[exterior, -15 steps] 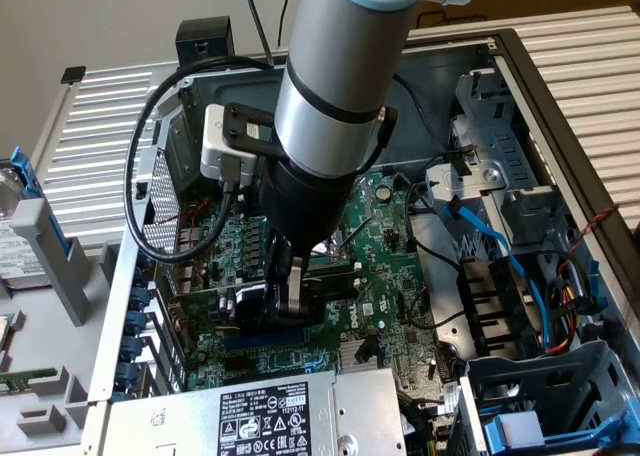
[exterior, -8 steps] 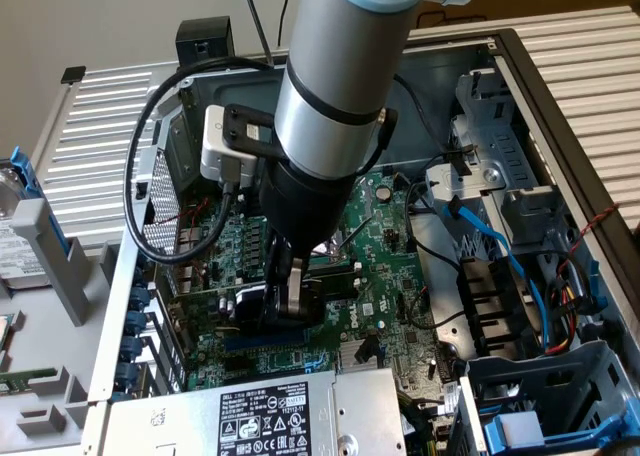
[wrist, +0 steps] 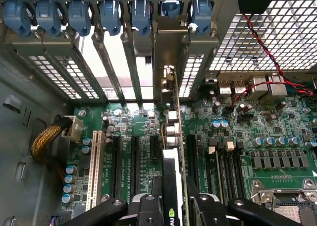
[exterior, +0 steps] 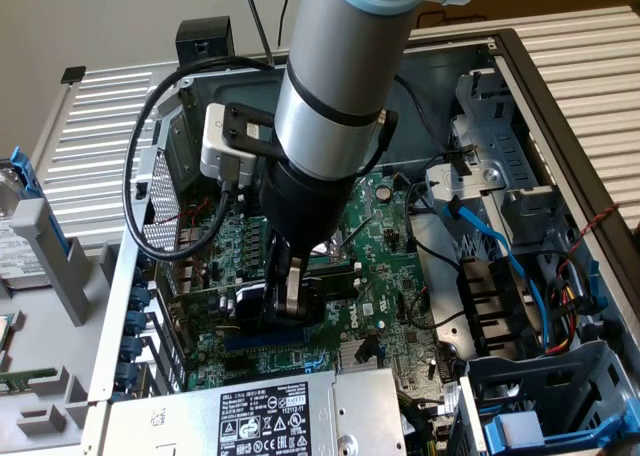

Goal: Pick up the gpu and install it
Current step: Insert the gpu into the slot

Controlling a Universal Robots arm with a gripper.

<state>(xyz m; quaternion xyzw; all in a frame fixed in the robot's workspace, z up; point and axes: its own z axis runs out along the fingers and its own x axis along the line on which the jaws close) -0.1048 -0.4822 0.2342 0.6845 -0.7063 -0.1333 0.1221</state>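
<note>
The gpu (wrist: 173, 151) stands on edge over a black expansion slot of the motherboard (wrist: 267, 137). Its silver end bracket (wrist: 166, 62) rises against the case's rear slot openings. My gripper (wrist: 176, 208) is shut on the card's upper edge, with one black finger (wrist: 146, 208) on each side of it. In the exterior view the gripper (exterior: 290, 301) points down into the open case. The gpu (exterior: 255, 311) shows there as a dark block low over the motherboard (exterior: 390, 246). Whether its gold edge sits fully in the slot is hidden.
Blue retention clips (wrist: 109, 13) line the rear slot row. Red and black wires (wrist: 267, 47) cross near the perforated case wall. The power supply (exterior: 260, 416) lies close beside the gripper. A drive cage with blue cables (exterior: 500, 246) fills the exterior view's right.
</note>
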